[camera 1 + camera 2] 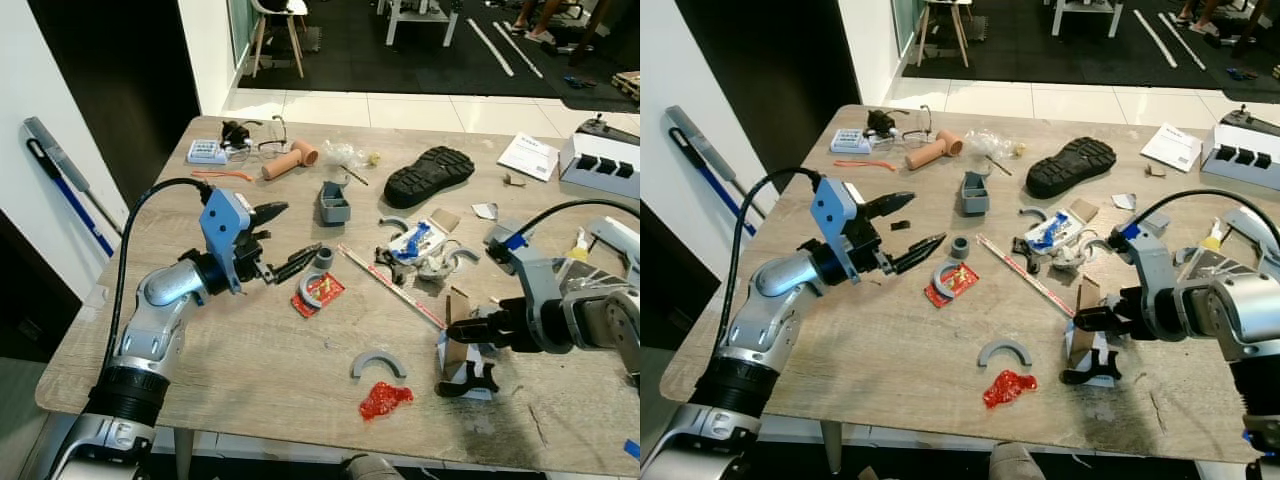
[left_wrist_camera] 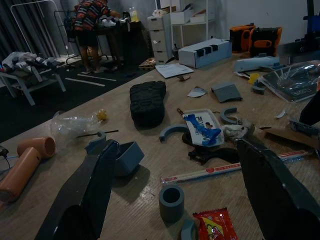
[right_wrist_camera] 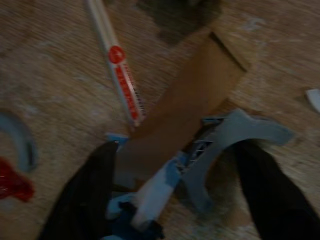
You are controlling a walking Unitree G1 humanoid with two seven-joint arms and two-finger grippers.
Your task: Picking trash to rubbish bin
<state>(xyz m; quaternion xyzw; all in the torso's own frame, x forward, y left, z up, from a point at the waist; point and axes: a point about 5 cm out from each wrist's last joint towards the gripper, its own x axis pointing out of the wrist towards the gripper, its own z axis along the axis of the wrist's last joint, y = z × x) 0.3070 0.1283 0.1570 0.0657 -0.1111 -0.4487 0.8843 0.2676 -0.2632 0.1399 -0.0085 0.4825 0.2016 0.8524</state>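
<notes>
Trash lies scattered over the wooden table [image 1: 230, 350]: a crumpled red wrapper [image 1: 385, 398] near the front edge, a red snack packet [image 1: 318, 295] under a grey ring, and a blue-and-white packet [image 1: 415, 240]. My left gripper [image 1: 300, 235] hovers open above the table, just left of a small grey cylinder [image 2: 171, 202] and the red packet, with nothing between its fingers. My right gripper [image 1: 465, 355] is open, its fingers [image 3: 90, 190] straddling a small white-and-blue box with a brown cardboard flap [image 3: 190, 105] that stands on the table. Whether they touch it I cannot tell.
A black shoe sole [image 1: 428, 175], a grey container [image 1: 335, 203], a tan tube [image 1: 290, 160], a red-and-white stick [image 1: 390, 285] and grey half rings [image 1: 378, 364] are spread about. A white case [image 1: 600, 165] sits far right. A mop [image 1: 60, 180] leans on the left wall.
</notes>
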